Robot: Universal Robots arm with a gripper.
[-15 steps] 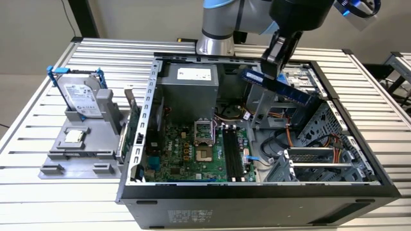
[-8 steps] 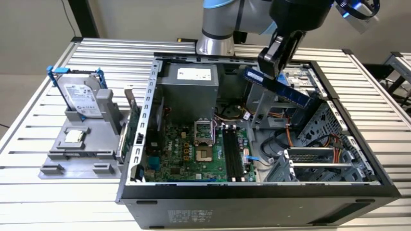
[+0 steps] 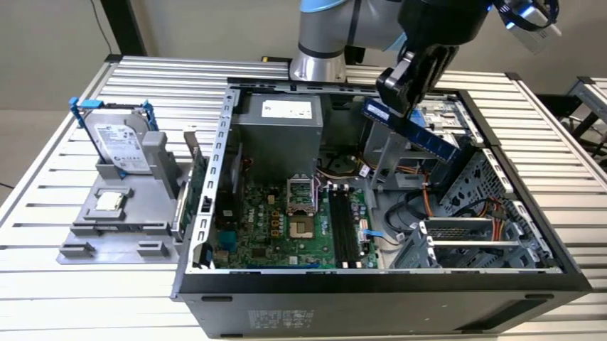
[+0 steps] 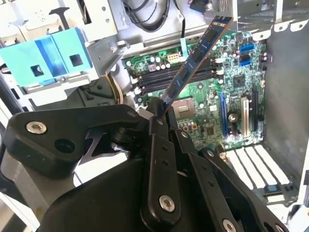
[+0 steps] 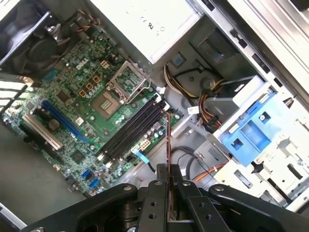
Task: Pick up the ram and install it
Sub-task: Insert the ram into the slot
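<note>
gripper (image 3: 396, 91) clamped tight near the middle of the ram (image 3: 419, 135), stick tilted, up in the air above the open pc case (image 3: 379, 288), near the drive cage (image 3: 453, 114), well apart from the black memory slots (image 3: 343, 226) on the green motherboard (image 3: 270, 220)

1. A silver, ribbed aluminium table (image 3: 57, 298) spans the exterior view.
2. Behind it stands a plain beige wall (image 3: 209, 25).
3. A pale floor (image 3: 24, 149) shows at the exterior view's left, beside the table.
</note>
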